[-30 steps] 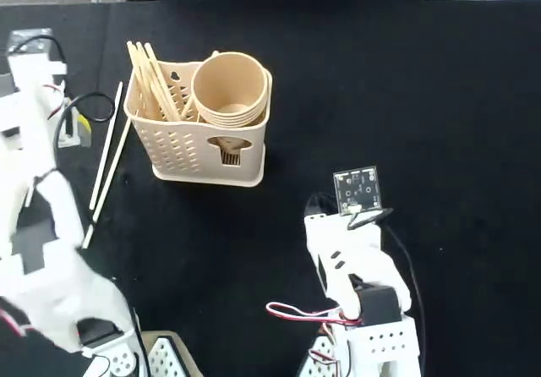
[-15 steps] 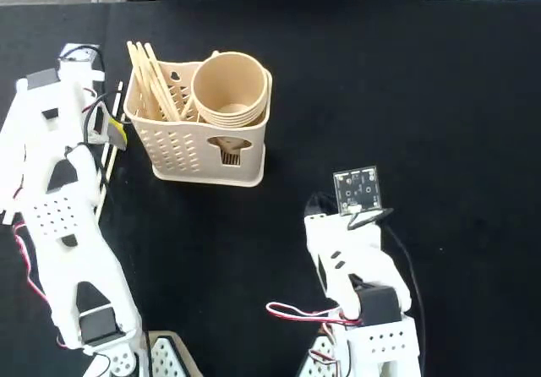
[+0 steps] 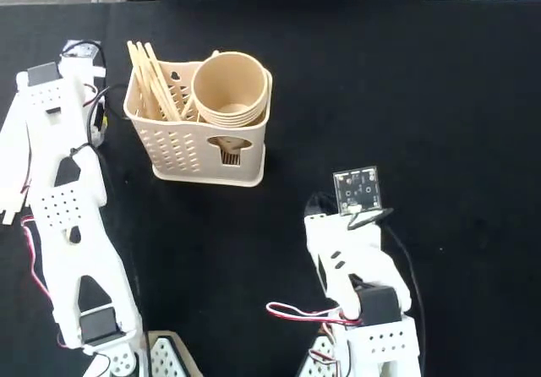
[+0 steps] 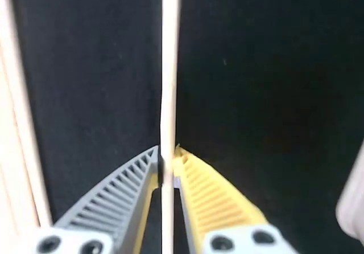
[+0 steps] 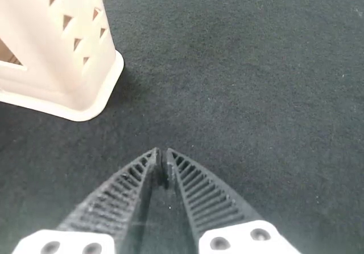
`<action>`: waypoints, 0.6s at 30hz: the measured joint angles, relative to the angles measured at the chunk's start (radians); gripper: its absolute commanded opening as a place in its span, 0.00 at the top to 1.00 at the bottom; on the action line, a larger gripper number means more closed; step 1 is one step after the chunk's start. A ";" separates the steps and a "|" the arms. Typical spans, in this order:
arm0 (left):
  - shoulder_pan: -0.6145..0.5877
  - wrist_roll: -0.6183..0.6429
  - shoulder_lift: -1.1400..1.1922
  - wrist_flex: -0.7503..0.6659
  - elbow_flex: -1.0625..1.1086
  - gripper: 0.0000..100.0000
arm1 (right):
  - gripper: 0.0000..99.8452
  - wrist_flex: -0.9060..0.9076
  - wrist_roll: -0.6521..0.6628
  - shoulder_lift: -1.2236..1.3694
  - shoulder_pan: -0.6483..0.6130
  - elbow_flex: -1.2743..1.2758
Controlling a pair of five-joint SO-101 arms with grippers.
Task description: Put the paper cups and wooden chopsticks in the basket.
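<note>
The cream basket (image 3: 182, 153) stands at the back left with a stack of paper cups (image 3: 230, 90) and several wooden chopsticks (image 3: 150, 77) upright in it. My left gripper (image 3: 100, 125) is down on the mat just left of the basket. In the left wrist view this gripper (image 4: 166, 157) is shut on a wooden chopstick (image 4: 169, 66) that lies on the black mat. A second chopstick (image 4: 20, 123) lies beside it. My right gripper (image 5: 161, 158) is shut on nothing, low over the mat, with the basket's corner (image 5: 57, 66) ahead of it.
The black mat (image 3: 406, 90) covers the table and is bare to the right of the basket. My right arm (image 3: 351, 259) sits folded near the front edge. The left arm (image 3: 63, 216) stretches along the left side.
The left arm swung in from the table's left edge to the chopsticks beside the basket and now covers them.
</note>
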 measured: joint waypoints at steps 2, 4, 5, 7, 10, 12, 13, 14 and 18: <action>0.000 0.000 0.000 0.040 -0.029 0.97 | 0.98 0.000 0.000 0.000 0.000 0.000; -0.006 0.002 0.000 0.063 -0.043 0.97 | 0.98 0.000 0.000 0.000 0.000 0.000; -0.014 0.002 0.000 0.068 -0.044 0.97 | 0.98 0.000 0.000 0.000 0.000 0.000; -0.034 0.002 0.000 0.074 -0.046 0.97 | 0.98 0.000 0.000 0.000 0.000 0.000; -0.075 0.002 0.000 0.074 -0.054 0.97 | 0.98 0.000 0.000 0.000 0.000 0.000; -0.107 0.002 0.000 0.074 -0.057 0.97 | 0.98 0.000 0.000 0.000 0.000 0.000; -0.124 0.002 0.000 0.074 -0.058 0.97 | 0.98 0.000 0.000 0.000 0.000 0.000; -0.143 0.002 0.000 0.074 -0.058 0.97 | 0.98 0.000 0.000 0.000 0.000 0.000; -0.212 0.002 0.002 0.074 -0.075 0.97 | 0.98 0.000 0.000 0.000 0.000 0.000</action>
